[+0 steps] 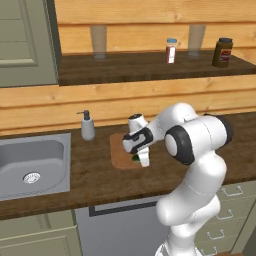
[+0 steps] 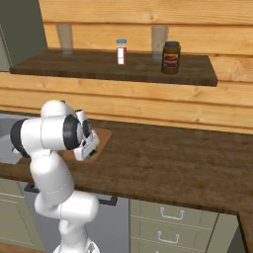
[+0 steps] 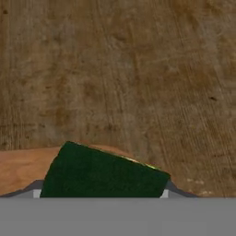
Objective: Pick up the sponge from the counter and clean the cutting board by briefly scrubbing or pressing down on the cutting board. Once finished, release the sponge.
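Surface [image 1: 95, 175]: open wood is seen in front of and to the right of the cutting board [image 1: 120, 152]. Obstacles: soap dispenser [image 1: 87, 126] stands just left of the board, near the wall; sink [image 1: 32, 165] is set further left. Shelf [image 1: 150, 65] overhangs above, loaded with two glasses [image 1: 98, 41], a small bottle [image 1: 171, 50] and a jar [image 1: 222, 52].

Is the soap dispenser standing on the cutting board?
No, the soap dispenser stands on the dark counter between the sink and the cutting board, apart from the board.

The counter [image 3: 138, 69] is dark, matt, grained wood, the cutting board [image 1: 120, 155] paler smooth wood.
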Tool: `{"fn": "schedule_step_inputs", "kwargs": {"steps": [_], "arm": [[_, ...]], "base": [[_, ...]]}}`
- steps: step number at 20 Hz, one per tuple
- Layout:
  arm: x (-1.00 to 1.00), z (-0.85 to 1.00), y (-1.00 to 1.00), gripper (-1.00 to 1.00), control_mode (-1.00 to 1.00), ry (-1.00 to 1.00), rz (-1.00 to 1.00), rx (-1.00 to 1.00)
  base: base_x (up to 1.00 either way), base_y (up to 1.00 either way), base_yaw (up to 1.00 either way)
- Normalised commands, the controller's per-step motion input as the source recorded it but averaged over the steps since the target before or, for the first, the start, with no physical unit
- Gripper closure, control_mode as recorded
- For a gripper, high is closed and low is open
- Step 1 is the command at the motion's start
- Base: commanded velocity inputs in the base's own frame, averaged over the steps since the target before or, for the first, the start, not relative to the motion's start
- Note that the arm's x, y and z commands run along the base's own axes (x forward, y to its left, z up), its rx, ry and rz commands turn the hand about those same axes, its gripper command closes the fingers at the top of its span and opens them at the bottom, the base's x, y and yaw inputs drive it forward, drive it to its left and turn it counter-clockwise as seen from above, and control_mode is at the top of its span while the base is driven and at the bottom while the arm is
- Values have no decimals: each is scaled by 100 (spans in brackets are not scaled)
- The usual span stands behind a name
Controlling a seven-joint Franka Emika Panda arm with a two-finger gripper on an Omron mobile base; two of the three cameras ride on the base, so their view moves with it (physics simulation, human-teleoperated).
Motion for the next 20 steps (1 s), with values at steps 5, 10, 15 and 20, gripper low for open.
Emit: {"fn": "schedule_step_inputs", "kwargs": {"steps": [5,10,15,20], "arm": [[-77,-55,-96,100,-100,9,0,-4],[-84,-70,-99,100,-100,5,0,-4],[-57,-41,-95,100,-100,4,0,-2],[0,7,-85,100,-100,0,0,4]], "base": [[0,0,0],[0,0,0],[0,0,0],[0,0,0]]}}
